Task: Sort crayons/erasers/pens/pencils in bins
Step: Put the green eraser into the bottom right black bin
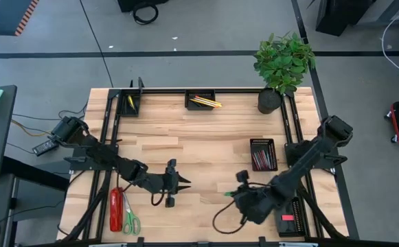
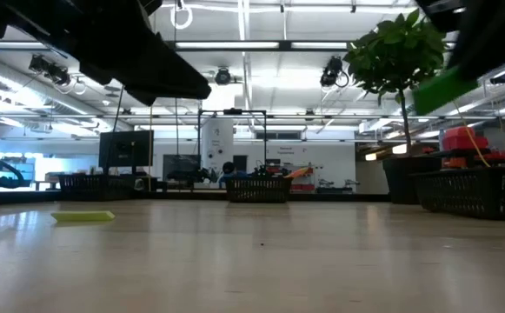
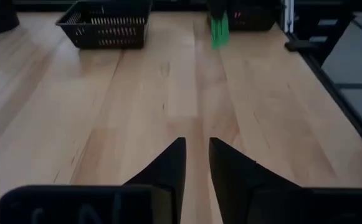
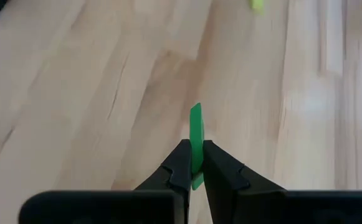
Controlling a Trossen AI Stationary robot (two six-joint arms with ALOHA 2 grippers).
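Observation:
My right gripper is shut on a thin green eraser and hangs above the table's near middle. In the low view the green eraser is well above the tabletop. My left gripper hovers left of it, its fingers a narrow gap apart with nothing between them. A yellow-green eraser lies flat on the wood. Pencils lie in the far middle bin, and pens in the right bin. My right gripper pinches the green eraser by its two flat faces between the two fingers, near one end. The fingers slant down toward the table. The eraser stands on edge, sticks out past the fingertips, and is lifted clear of the table.
A potted plant stands at the far right corner. A red stapler and green-handled scissors lie at the near left. One more bin is at the far left, another at the near right. Bare wood lies between the arms.

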